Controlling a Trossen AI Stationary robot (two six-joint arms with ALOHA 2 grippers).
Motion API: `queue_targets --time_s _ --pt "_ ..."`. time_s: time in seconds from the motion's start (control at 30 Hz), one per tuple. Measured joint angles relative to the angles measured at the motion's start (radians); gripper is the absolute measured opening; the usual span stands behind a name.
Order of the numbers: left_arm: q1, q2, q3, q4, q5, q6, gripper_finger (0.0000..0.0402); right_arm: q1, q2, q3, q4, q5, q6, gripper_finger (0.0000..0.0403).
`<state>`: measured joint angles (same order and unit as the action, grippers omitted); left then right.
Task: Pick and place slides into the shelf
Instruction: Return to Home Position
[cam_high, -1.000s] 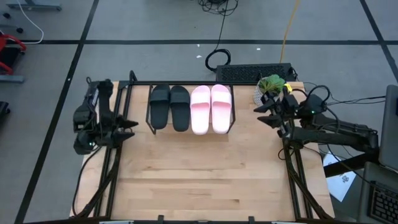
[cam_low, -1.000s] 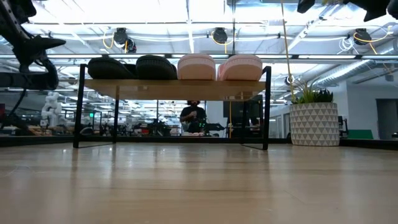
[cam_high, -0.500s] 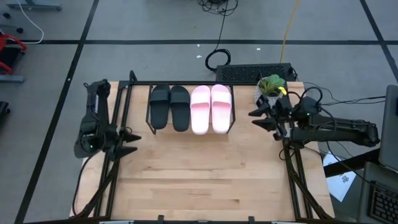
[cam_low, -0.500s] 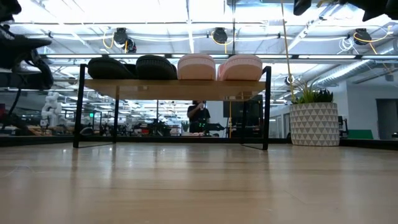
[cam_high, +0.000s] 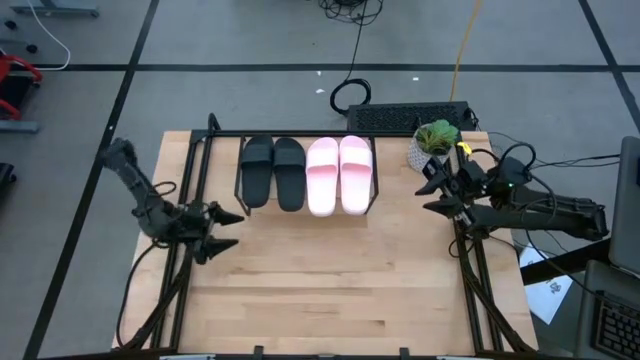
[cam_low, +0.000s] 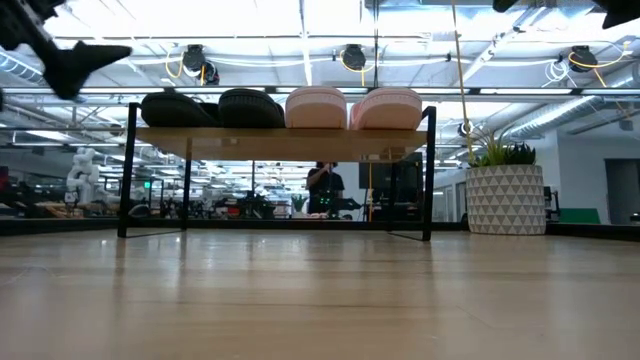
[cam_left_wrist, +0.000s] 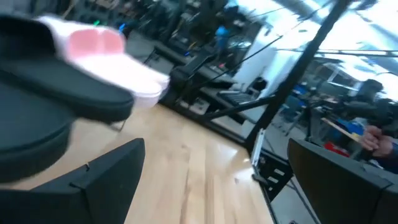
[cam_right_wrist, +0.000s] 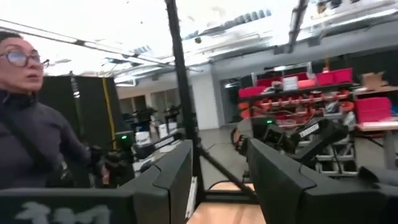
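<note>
Your table (cam_high: 330, 290) is carrying the shelf (cam_low: 280, 143) near its far edge. The black slides (cam_high: 272, 172) and the pink slides (cam_high: 340, 175) are sitting side by side on its plank top. Your left gripper (cam_high: 230, 229) is hovering left of the shelf, jaws released and holding nothing. Your right gripper (cam_high: 428, 191) is hovering well to its right, jaws likewise spread and empty.
</note>
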<state>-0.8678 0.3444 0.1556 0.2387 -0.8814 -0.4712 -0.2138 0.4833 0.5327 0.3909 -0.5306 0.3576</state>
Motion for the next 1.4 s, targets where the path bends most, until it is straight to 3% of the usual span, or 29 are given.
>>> queue_targets --time_s 0.13,0.33,0.53,0.77,0.97,1.07,1.2,1.4 --pt "0.142 0.038 -0.051 0.134 0.162 0.071 0.0395 0.0 -0.007 -0.003 -0.062 -0.025 0.018 0.0144" --pt "0.276 0.038 -0.051 0.067 0.182 0.121 0.0395 -0.001 0.017 -0.092 -0.042 -0.021 -0.009 0.0144" --pt "0.406 -0.015 -0.051 -0.009 0.267 0.125 0.0395 -0.059 0.016 -0.228 0.126 -0.033 0.029 0.0144" --pt "0.514 -0.143 -0.051 -0.107 0.393 0.156 0.0395 -0.142 0.003 -0.4 0.414 -0.149 0.168 0.0144" --pt "0.511 -0.251 -0.051 -0.252 0.412 0.076 0.0395 -0.184 -0.013 -0.479 0.471 -0.202 0.226 0.0144" --pt "0.472 -0.262 -0.051 -0.255 0.417 0.11 0.0395 -0.2 -0.015 -0.487 0.384 -0.202 0.17 0.0144" --pt "0.415 -0.236 -0.051 -0.34 0.351 0.083 0.0395 -0.226 -0.013 -0.487 0.246 -0.198 0.085 0.0144" --pt "0.368 -0.172 -0.055 -0.397 0.216 0.071 0.0395 -0.264 -0.014 -0.489 0.225 -0.142 0.007 0.0144"
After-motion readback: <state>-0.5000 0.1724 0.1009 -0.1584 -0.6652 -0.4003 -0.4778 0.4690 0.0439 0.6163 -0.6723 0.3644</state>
